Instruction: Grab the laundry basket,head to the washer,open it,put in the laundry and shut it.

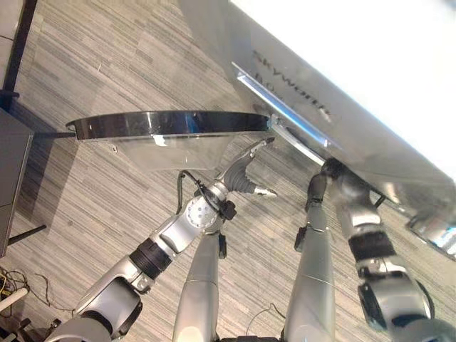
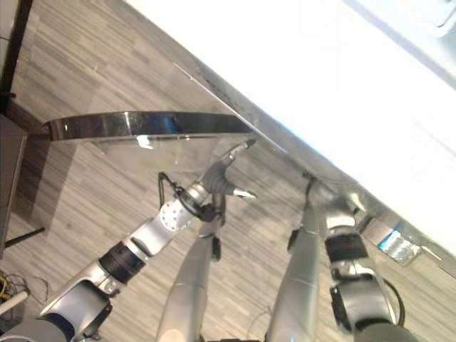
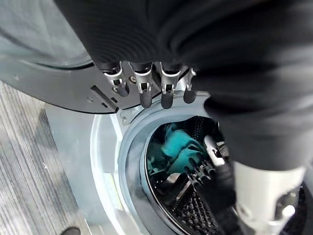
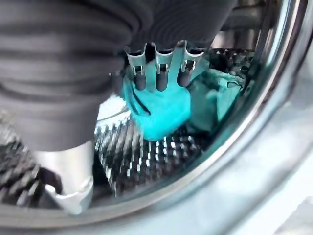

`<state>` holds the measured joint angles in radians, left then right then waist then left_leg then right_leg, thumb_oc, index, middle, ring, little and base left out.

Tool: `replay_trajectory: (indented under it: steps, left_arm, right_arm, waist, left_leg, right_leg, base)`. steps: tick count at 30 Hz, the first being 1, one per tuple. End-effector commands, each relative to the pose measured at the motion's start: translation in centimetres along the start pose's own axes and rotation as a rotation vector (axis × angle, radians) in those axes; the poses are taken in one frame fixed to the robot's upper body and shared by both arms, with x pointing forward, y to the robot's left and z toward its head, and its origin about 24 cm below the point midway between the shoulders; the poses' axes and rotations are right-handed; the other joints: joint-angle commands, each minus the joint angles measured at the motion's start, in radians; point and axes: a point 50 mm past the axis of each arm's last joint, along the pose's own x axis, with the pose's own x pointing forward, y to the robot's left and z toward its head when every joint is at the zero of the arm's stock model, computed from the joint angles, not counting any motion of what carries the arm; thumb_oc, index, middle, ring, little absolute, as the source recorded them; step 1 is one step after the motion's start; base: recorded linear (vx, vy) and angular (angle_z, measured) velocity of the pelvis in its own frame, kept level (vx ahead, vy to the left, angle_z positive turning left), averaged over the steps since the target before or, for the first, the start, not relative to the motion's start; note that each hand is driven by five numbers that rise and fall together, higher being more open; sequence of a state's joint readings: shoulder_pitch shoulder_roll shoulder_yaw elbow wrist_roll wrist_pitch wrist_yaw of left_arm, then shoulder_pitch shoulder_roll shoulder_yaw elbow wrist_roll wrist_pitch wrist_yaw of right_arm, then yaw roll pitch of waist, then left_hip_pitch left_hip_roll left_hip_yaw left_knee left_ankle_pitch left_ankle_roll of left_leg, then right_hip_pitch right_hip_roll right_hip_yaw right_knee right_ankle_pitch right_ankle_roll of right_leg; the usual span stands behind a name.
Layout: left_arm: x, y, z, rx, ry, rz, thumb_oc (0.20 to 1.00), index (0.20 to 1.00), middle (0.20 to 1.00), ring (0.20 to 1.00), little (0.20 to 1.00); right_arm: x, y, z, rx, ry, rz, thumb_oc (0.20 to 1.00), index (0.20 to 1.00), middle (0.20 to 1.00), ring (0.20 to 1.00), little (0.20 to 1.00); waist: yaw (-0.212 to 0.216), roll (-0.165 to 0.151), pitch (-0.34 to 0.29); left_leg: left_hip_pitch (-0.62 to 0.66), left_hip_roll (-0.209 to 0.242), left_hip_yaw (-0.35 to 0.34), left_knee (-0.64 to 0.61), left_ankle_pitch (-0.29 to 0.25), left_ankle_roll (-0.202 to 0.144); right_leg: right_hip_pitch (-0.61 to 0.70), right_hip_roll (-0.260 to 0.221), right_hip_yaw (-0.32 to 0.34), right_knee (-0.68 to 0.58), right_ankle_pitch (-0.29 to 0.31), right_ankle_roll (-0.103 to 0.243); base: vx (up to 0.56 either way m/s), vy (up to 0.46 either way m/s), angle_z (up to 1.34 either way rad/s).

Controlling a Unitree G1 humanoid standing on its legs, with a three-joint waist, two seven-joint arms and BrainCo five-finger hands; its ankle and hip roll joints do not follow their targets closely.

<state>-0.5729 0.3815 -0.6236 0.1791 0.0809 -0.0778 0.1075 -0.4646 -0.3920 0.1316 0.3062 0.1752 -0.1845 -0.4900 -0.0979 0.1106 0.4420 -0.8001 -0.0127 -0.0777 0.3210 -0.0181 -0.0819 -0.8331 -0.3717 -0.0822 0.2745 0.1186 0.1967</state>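
Laundry: teal cloth (image 4: 161,110), crumpled and soft, lying in the drum; a second bunch of it (image 3: 178,149) shows through the opening in the left wrist view.
Drum: perforated metal wall (image 4: 146,156) with the teal cloth resting on it.
Washer: silver-white body (image 1: 313,92), round opening with grey seal (image 3: 129,161).
Door: swung wide open, dark rim with clear bowl (image 1: 171,125), out over the striped floor (image 1: 85,64).
Right hand: reaching into the drum, fingers (image 4: 159,81) spread over the teal cloth, not clutching it.
Left hand: (image 1: 239,174) under the door's bowl, fingers straight and loosely apart, holding nothing.
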Motion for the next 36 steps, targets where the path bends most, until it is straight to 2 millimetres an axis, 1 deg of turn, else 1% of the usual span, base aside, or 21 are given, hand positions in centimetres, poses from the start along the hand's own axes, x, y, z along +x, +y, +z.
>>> replay_trajectory:
  steps: [1, 7, 8, 9, 10, 13, 14, 15, 16, 18, 20, 21, 25, 26, 28, 30, 32, 33, 34, 35, 36]
  left_arm:
    - [-1.6, -1.8, -1.7, 0.002, 0.068, -0.017, 1.0, 1.0, 1.0, 1.0, 1.0]
    - [-4.8, -1.6, -5.6, 0.028, 0.245, 0.005, 1.0, 1.0, 1.0, 1.0, 1.0]
    - [-5.4, -1.6, -6.1, 0.024, 0.267, 0.006, 1.0, 1.0, 1.0, 1.0, 1.0]
    - [-6.2, -1.4, -6.7, 0.023, 0.299, 0.017, 1.0, 1.0, 1.0, 1.0, 1.0]
    - [-6.3, -1.4, -6.7, 0.023, 0.301, 0.016, 1.0, 1.0, 1.0, 1.0, 1.0]
    - [-7.6, -1.2, -7.6, 0.032, 0.341, 0.02, 1.0, 1.0, 1.0, 1.0, 1.0]
    - [-7.6, -1.2, -7.6, 0.032, 0.342, 0.021, 1.0, 1.0, 1.0, 1.0, 1.0]
    - [-8.1, -1.0, -7.8, 0.039, 0.354, 0.024, 1.0, 1.0, 1.0, 1.0, 1.0]
    - [-8.1, -1.0, -7.8, 0.039, 0.355, 0.024, 1.0, 1.0, 1.0, 1.0, 1.0]
    - [-9.1, -0.8, -8.5, 0.062, 0.389, 0.019, 1.0, 1.0, 1.0, 1.0, 1.0]
    - [-9.5, -0.7, -8.7, 0.072, 0.401, 0.014, 1.0, 1.0, 1.0, 1.0, 1.0]
    - [-10.1, -0.6, -9.1, 0.081, 0.427, 0.009, 1.0, 1.0, 1.0, 1.0, 1.0]
    - [-11.5, -0.6, -10.3, 0.072, 0.497, 0.015, 1.0, 1.0, 1.0, 1.0, 1.0]
    - [-12.4, -0.7, -11.1, 0.063, 0.55, 0.027, 1.0, 1.0, 1.0, 1.0, 1.0]
    - [-12.9, -0.8, -11.6, 0.048, 0.584, 0.035, 1.0, 1.0, 1.0, 1.0, 1.0]
    - [-13.7, -0.9, -12.3, 0.027, 0.633, 0.056, 1.0, 1.0, 1.0, 1.0, 1.0]
    - [-14.4, -1.3, -13.0, 0.013, 0.68, 0.068, 1.0, 1.0, 1.0, 1.0, 1.0]
    - [-14.4, -1.3, -13.0, 0.013, 0.68, 0.068, 1.0, 1.0, 1.0, 1.0, 1.0]
    - [-15.0, -1.8, -13.5, 0.002, 0.719, 0.068, 1.0, 1.0, 1.0, 1.0, 1.0]
    - [-15.0, -1.8, -13.5, 0.002, 0.719, 0.068, 1.0, 1.0, 1.0, 1.0, 1.0]
    - [-15.1, -2.0, -13.6, 0.0, 0.73, 0.066, 1.0, 1.0, 1.0, 1.0, 1.0]
  right_arm:
    - [-0.6, -1.4, 0.3, -0.093, -0.077, 0.037, 1.0, 1.0, 1.0, 1.0, 1.0]
    - [-5.6, -1.2, -5.0, -0.227, 0.144, 0.211, 1.0, 1.0, 1.0, 1.0, 1.0]
    - [-6.7, -1.2, -6.1, -0.244, 0.198, 0.246, 1.0, 1.0, 1.0, 1.0, 1.0]
    - [-8.5, -1.6, -7.9, -0.269, 0.292, 0.284, 1.0, 1.0, 1.0, 1.0, 1.0]
    - [-8.6, -1.5, -7.9, -0.269, 0.293, 0.285, 1.0, 1.0, 1.0, 1.0, 1.0]
    - [-11.6, -2.2, -10.5, -0.364, 0.426, 0.392, 1.0, 1.0, 1.0, 1.0, 1.0]
    - [-11.6, -2.2, -10.5, -0.364, 0.426, 0.393, 1.0, 1.0, 1.0, 1.0, 1.0]
    - [-12.9, -2.8, -11.6, -0.397, 0.493, 0.428, 1.0, 1.0, 1.0, 1.0, 1.0]
    - [-12.9, -2.7, -11.6, -0.397, 0.493, 0.429, 1.0, 1.0, 1.0, 1.0, 1.0]
    - [-14.9, -4.1, -12.8, -0.453, 0.58, 0.455, 1.0, 1.0, 1.0, 1.0, 1.0]
    - [-15.3, -4.7, -13.1, -0.469, 0.602, 0.457, 1.0, 1.0, 1.0, 1.0, 1.0]
    - [-16.6, -5.9, -13.7, -0.484, 0.667, 0.438, 1.0, 1.0, 1.0, 1.0, 1.0]
    - [-17.5, -7.1, -13.8, -0.494, 0.702, 0.42, 1.0, 1.0, 1.0, 1.0, 1.0]
    - [-17.5, -7.4, -13.4, -0.504, 0.686, 0.417, 1.0, 1.0, 1.0, 1.0, 1.0]
    - [-17.1, -7.6, -12.9, -0.517, 0.655, 0.419, 1.0, 1.0, 1.0, 1.0, 1.0]
    - [-16.0, -7.5, -11.6, -0.527, 0.574, 0.417, 1.0, 1.0, 1.0, 1.0, 1.0]
    - [-14.8, -6.9, -9.5, -0.525, 0.449, 0.431, 1.0, 1.0, 1.0, 1.0, 1.0]
    - [-14.8, -7.0, -9.5, -0.525, 0.449, 0.431, 1.0, 1.0, 1.0, 1.0, 1.0]
    - [-13.9, -6.4, -7.1, -0.545, 0.304, 0.451, 1.0, 1.0, 1.0, 1.0, 1.0]
    - [-14.0, -6.4, -7.1, -0.545, 0.305, 0.452, 1.0, 1.0, 1.0, 1.0, 1.0]
    - [-13.7, -6.5, -6.0, -0.565, 0.249, 0.448, 1.0, 1.0, 1.0, 1.0, 1.0]
  waist:
    - [0.014, -0.019, -0.09]
    - [-0.011, -0.067, -0.124]
    - [-0.015, -0.076, -0.129]
    - [-0.021, -0.09, -0.139]
    - [-0.021, -0.091, -0.138]
    - [-0.026, -0.113, -0.152]
    - [-0.027, -0.114, -0.149]
    - [-0.029, -0.123, -0.163]
    - [-0.029, -0.123, -0.161]
    - [-0.033, -0.137, -0.182]
    - [-0.038, -0.146, -0.189]
    - [-0.042, -0.144, -0.206]
    - [-0.059, -0.154, -0.231]
    - [-0.072, -0.15, -0.246]
    - [-0.078, -0.149, -0.25]
    - [-0.088, -0.137, -0.263]
    - [-0.102, -0.132, -0.276]
    - [-0.102, -0.138, -0.277]
    - [-0.12, -0.125, -0.299]
    - [-0.12, -0.129, -0.299]
    - [-0.13, -0.128, -0.308]
  left_leg:
    - [0.098, 0.046, 0.09, -0.001, -0.126, 0.011]
    - [0.171, 0.05, 0.097, -0.001, -0.152, 0.013]
    - [0.188, 0.05, 0.099, 0.001, -0.158, 0.013]
    - [0.216, 0.046, 0.104, 0.006, -0.166, 0.014]
    - [0.22, 0.046, 0.104, 0.005, -0.166, 0.014]
    - [0.28, 0.037, 0.107, 0.023, -0.185, 0.018]
    - [0.283, 0.037, 0.107, 0.023, -0.185, 0.018]
    - [0.319, 0.031, 0.113, 0.028, -0.198, 0.023]
    - [0.323, 0.031, 0.114, 0.027, -0.198, 0.023]
    - [0.388, 0.026, 0.125, 0.028, -0.217, 0.036]
    - [0.413, 0.02, 0.129, 0.021, -0.216, 0.042]
    - [0.461, 0.028, 0.136, 0.019, -0.236, 0.049]
    - [0.531, 0.014, 0.153, -0.005, -0.241, 0.064]
    - [0.572, 0.011, 0.17, -0.013, -0.251, 0.074]
    - [0.605, 0.009, 0.185, -0.027, -0.254, 0.082]
    - [0.658, 0.011, 0.205, -0.051, -0.266, 0.094]
    - [0.709, 0.007, 0.228, -0.077, -0.272, 0.107]
    - [0.71, 0.0, 0.23, -0.083, -0.262, 0.107]
    - [0.772, 0.001, 0.259, -0.108, -0.281, 0.123]
    - [0.771, -0.004, 0.26, -0.111, -0.274, 0.123]
    - [0.793, -0.008, 0.27, -0.124, -0.276, 0.125]
  right_leg:
    - [-0.018, 0.043, -0.012, -0.057, 0.014, -0.024]
    - [0.079, 0.048, -0.013, -0.103, 0.029, -0.023]
    - [0.101, 0.048, -0.014, -0.113, 0.034, -0.022]
    - [0.144, 0.05, -0.015, -0.135, 0.042, -0.02]
    - [0.149, 0.05, -0.015, -0.137, 0.043, -0.02]
    - [0.239, 0.043, -0.014, -0.178, 0.065, -0.014]
    - [0.244, 0.043, -0.014, -0.18, 0.065, -0.014]
    - [0.281, 0.044, -0.014, -0.196, 0.074, -0.008]
    - [0.285, 0.044, -0.014, -0.198, 0.075, -0.008]
    - [0.355, 0.042, -0.015, -0.226, 0.082, 0.001]
    - [0.375, 0.035, -0.013, -0.237, 0.09, 0.005]
    - [0.419, 0.033, -0.013, -0.248, 0.092, 0.014]
    - [0.467, 0.018, -0.001, -0.262, 0.112, 0.028]
    - [0.481, 0.016, 0.008, -0.255, 0.117, 0.034]
    - [0.489, 0.015, 0.021, -0.25, 0.124, 0.04]
    - [0.502, 0.023, 0.036, -0.239, 0.125, 0.047]
    - [0.516, 0.028, 0.054, -0.237, 0.128, 0.053]
    - [0.513, 0.022, 0.058, -0.239, 0.134, 0.053]
    - [0.531, 0.038, 0.086, -0.237, 0.134, 0.062]
    - [0.528, 0.034, 0.089, -0.239, 0.139, 0.062]
    - [0.537, 0.038, 0.099, -0.24, 0.137, 0.064]
  base:
    - [0.01, 0.025, -0.06]
    - [0.01, 0.046, -0.06]
    - [0.03, 0.084, -0.14]
    - [0.02, 0.067, -0.12]
    - [0.02, 0.057, -0.06]
    - [0.01, 0.059, -0.03]
    - [0.02, 0.106, -0.03]
    - [0.02, 0.064, -0.05]
    - [0.05, 0.091, -0.05]
    - [0.05, 0.093, -0.05]
    - [0.05, 0.113, -0.12]
    - [0.1, 0.159, -0.13]
    - [0.04, 0.12, -0.1]
    - [0.02, 0.141, -0.11]
    - [0.03, 0.116, -0.2]
    - [0.07, 0.127, -0.4]
    - [0.05, 0.099, -0.53]
    - [0.06, 0.135, -0.54]
    - [0.03, 0.092, -0.43]
    - [0.07, 0.12, -0.53]
    - [0.02, 0.032, -0.42]
